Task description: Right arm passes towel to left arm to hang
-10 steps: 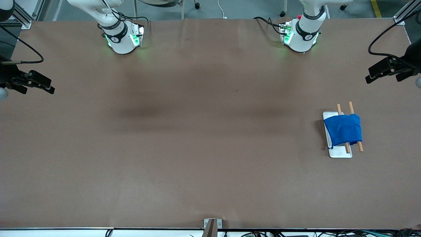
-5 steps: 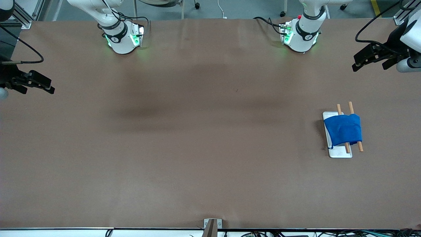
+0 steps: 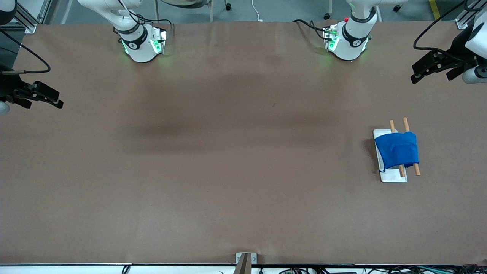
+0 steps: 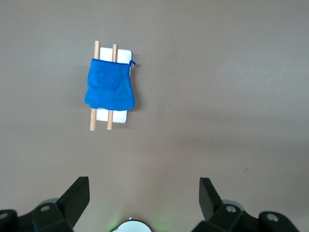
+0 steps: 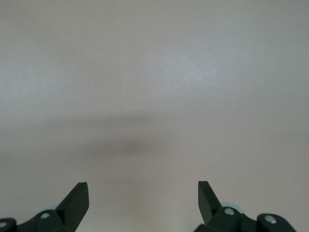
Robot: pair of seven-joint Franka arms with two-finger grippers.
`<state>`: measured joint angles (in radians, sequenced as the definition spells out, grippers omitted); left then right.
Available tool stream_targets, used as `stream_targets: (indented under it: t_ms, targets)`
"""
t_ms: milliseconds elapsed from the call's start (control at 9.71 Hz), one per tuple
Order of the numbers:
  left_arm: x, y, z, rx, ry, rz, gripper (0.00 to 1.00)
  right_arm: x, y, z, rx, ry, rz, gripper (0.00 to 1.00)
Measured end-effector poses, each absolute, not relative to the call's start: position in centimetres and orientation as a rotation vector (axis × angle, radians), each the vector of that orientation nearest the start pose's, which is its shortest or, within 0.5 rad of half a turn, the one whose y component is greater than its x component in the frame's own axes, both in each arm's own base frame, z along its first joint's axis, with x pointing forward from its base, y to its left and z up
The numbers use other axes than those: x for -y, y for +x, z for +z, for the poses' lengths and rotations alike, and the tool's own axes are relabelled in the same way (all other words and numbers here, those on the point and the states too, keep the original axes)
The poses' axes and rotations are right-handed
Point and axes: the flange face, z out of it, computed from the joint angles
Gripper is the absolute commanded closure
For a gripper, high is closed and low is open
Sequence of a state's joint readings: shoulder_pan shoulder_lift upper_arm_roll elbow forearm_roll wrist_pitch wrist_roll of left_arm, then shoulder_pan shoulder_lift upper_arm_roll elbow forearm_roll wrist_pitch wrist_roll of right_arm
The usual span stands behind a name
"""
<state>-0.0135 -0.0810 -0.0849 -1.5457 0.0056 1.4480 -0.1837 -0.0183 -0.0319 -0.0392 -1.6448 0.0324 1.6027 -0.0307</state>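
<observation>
Toward the left arm's end of the desk (image 3: 228, 160), the towel (image 3: 397, 150) drapes across two wooden rods (image 3: 411, 146) on a white base (image 3: 393, 177), hanging lengthwise along them. Left tool (image 3: 420, 74) and right tool (image 3: 53, 99) hover, both spread, holding nothing.

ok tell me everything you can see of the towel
The towel is a small bright blue cloth, soft and plush looking, slightly rumpled. It hangs draped over two wooden rods of a rack with a white base, toward the left arm's end of the table. The rod ends stick out past both its edges. A thin loop shows at one corner. No gripper touches it.
</observation>
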Motion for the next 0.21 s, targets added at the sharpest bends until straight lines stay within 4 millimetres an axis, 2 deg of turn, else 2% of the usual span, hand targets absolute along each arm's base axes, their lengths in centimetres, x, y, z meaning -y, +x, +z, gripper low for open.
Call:
stream_targets:
  t_ms: [206]
  targets:
    - [5.65, 51.39, 66.72, 0.120, -3.116, 0.027, 0.00, 2.91, 54.57, 60.98, -0.046, -3.107, 0.014, 0.00]
